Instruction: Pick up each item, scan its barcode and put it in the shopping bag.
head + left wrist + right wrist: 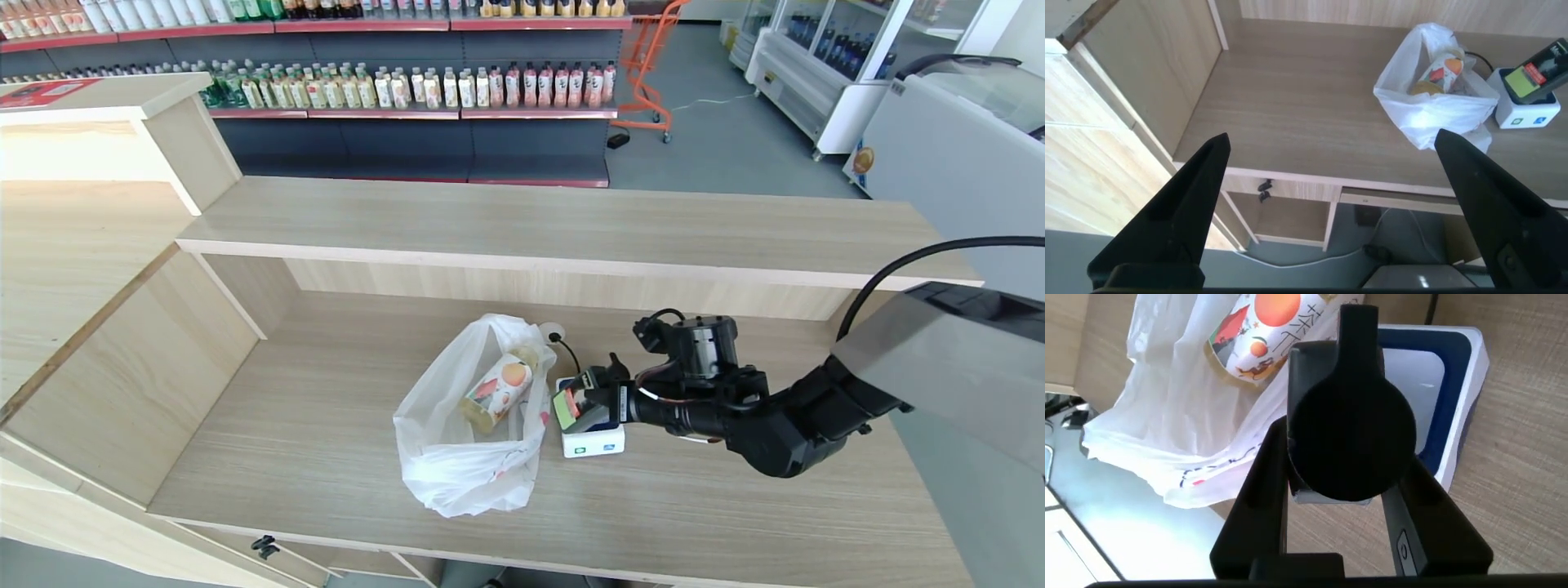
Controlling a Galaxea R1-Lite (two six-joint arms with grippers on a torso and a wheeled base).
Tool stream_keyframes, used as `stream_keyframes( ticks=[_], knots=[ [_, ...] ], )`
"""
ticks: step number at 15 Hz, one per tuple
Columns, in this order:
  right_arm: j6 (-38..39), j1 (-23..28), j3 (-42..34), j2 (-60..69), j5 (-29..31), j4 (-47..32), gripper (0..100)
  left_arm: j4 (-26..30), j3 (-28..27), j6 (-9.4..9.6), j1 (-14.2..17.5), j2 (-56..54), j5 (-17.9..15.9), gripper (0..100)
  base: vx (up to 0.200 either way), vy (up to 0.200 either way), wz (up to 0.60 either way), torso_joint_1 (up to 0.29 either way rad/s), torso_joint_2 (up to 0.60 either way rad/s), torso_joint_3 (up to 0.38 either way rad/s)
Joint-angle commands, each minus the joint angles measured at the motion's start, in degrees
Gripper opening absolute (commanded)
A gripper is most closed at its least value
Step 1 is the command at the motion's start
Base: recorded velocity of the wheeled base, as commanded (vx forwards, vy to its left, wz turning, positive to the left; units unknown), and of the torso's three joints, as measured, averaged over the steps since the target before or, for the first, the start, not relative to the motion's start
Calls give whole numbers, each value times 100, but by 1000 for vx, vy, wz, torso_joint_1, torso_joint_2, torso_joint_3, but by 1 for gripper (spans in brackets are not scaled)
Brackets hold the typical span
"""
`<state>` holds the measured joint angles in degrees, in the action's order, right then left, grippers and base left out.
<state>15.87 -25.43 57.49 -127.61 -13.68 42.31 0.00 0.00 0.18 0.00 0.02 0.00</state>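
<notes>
My right gripper is shut on a small dark item with a green and red face, held just above the white scanner box with its blue top. From the right wrist, the dark item sits between my fingers over the scanner. To the scanner's left, a white plastic shopping bag stands open with a drink bottle lying inside. My left gripper hangs open and empty off the counter's front edge, with the bag farther off.
The bag and scanner rest on a wooden counter with a raised shelf behind and a side wall on the left. A black cable runs from the scanner toward the back. Bare counter lies left of the bag and near the front edge.
</notes>
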Motion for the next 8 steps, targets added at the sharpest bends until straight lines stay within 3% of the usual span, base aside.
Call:
stream_keyframes(
  ticks=[1,6,8],
  knots=[
    [-49,-41,17,-194,67,-30,0,0,0,-1,0,-2,0,100,0,0,0,0,0,0],
    [-102,-85,87,-62,190,-13,0,0,0,-1,0,-2,0,100,0,0,0,0,0,0],
    [557,-261,52,720,208,-57,0,0,0,-1,0,-2,0,100,0,0,0,0,0,0]
  ],
)
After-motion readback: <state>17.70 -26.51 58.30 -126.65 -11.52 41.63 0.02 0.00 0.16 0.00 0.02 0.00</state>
